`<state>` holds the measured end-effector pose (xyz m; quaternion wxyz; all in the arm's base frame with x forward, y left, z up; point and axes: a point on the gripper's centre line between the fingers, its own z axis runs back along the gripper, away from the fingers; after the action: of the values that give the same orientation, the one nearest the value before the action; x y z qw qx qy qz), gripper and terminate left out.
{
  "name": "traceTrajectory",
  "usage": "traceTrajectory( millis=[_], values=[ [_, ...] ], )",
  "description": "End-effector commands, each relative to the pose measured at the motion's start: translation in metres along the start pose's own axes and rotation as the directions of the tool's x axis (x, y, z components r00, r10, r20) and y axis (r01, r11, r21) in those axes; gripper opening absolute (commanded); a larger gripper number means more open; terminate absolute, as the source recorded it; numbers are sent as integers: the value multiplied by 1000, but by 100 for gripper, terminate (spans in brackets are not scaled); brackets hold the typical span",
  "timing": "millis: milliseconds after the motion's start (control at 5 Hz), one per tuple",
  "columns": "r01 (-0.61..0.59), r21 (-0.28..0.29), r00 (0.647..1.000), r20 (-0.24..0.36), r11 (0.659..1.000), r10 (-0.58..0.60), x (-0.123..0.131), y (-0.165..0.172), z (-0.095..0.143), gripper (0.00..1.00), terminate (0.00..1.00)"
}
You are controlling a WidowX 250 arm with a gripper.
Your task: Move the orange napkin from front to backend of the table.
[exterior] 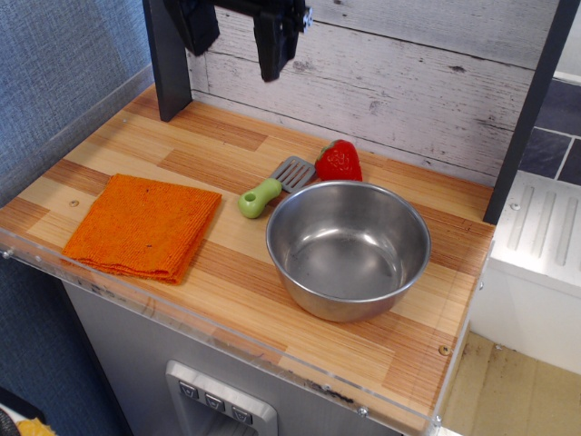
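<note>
The orange napkin (143, 227) lies folded and flat at the front left of the wood-plank table (218, 291), near its clear acrylic edge. My gripper (236, 41) hangs high at the back, in front of the plank wall, well above and behind the napkin. Its two black fingers (272, 45) stand apart with nothing between them. It touches nothing.
A steel bowl (348, 248) stands right of centre. A green-handled spatula (269, 187) and a red toy strawberry (339, 162) lie just behind the bowl. A dark post (168, 64) stands at the back left, another (531, 109) at the right.
</note>
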<state>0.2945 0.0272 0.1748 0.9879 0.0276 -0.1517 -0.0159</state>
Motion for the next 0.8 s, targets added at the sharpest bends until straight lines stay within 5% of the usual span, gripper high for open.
traceTrajectory(
  millis=[0,200,400,600],
  values=[
    [-119,61,993,-18,991,120,-25,54,4,100,0],
    [-176,51,984,-29,983,177,-37,78,-2,100,0],
    [-165,59,981,-97,984,171,-46,88,-28,100,0],
    [-182,75,977,-99,980,189,-58,94,-50,100,0]
  ],
)
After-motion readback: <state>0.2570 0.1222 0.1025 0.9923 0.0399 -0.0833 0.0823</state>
